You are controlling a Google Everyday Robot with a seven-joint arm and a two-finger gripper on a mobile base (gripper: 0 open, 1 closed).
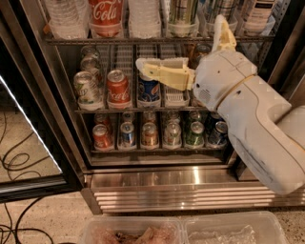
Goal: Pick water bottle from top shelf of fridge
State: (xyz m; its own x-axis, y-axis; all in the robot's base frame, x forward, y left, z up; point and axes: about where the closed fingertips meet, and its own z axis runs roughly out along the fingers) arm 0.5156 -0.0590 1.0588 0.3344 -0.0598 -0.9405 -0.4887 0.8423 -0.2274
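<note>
The fridge stands open, with a ribbed steel base panel. Its top shelf, a dark wire rack, runs along the top of the camera view. On it stand clear water bottles at the left and at the middle, a Coca-Cola bottle between them, and tall cans to the right. My gripper is open in front of the second rack, just below the top shelf. One cream finger points left across a blue Pepsi can and the other points up. It holds nothing.
Short soda cans stand on the two lower wire racks. The glass door hangs open at the left, with black cables on the floor beside it. Two clear plastic bins sit at the bottom edge. My white arm fills the right.
</note>
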